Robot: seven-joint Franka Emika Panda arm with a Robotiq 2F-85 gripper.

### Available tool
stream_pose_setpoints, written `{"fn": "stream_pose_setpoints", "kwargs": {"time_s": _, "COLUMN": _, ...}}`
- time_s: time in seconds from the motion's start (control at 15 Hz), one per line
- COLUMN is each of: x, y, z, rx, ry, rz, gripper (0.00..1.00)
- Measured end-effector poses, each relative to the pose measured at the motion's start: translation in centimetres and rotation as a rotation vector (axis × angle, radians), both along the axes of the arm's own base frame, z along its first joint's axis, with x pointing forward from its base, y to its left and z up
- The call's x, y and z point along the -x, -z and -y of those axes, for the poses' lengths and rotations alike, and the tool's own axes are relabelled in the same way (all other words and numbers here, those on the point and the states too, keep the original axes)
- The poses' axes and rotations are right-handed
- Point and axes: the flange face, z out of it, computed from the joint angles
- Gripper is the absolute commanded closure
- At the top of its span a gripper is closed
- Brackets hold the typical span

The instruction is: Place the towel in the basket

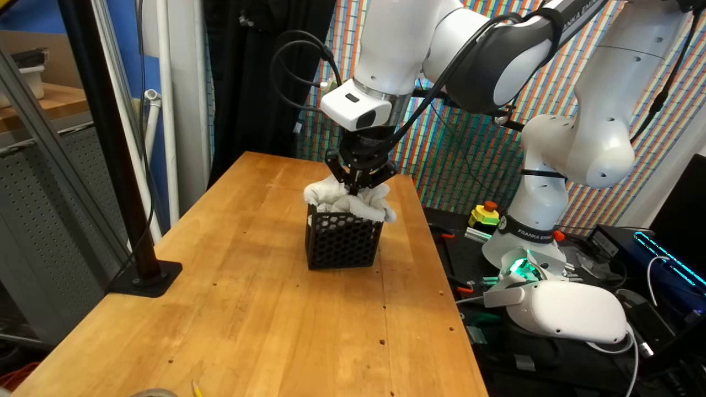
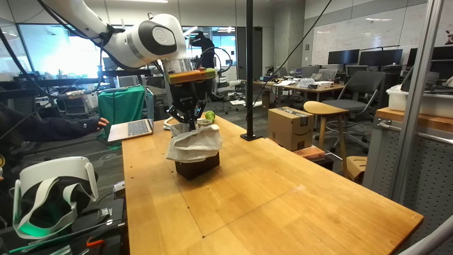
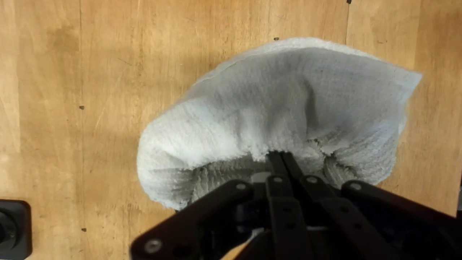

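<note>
The cream-white towel [image 1: 331,196] sits bunched in the top of the black mesh basket [image 1: 342,242], with folds bulging over the rim. In an exterior view, a wide flap of the towel [image 2: 196,143] drapes outside and covers much of the basket [image 2: 198,168]. My gripper [image 1: 353,190] points down at a slight tilt above the basket. Seen from the wrist, the gripper [image 3: 281,154] has its fingers together, tips sunk into the towel [image 3: 202,126]. Those tips are hidden by cloth, so whether a fold is pinched between them cannot be told. The towel hides nearly all of the basket in the wrist view.
A black post rises from a square base [image 1: 146,278] at the table's edge. A laptop [image 2: 131,129] and a green item [image 2: 210,115] are at one end of the wooden table [image 2: 247,184]. A pencil [image 1: 196,389] lies there too. Beside the table is a white headset [image 1: 568,309].
</note>
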Motion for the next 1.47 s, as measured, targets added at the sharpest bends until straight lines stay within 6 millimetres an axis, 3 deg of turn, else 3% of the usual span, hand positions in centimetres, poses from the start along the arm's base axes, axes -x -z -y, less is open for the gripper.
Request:
{"fn": "stream_pose_setpoints", "kwargs": {"time_s": 0.67, "x": -2.7, "y": 4.5, "z": 0.8, "rx": -0.076, "ry": -0.076, "rz": -0.044, "gripper": 0.95}}
{"fn": "stream_pose_setpoints", "kwargs": {"time_s": 1.47, "x": -4.5, "y": 5.2, "z": 1.5, "rx": -0.119, "ry": -0.092, "rz": -0.081, "gripper": 0.95}}
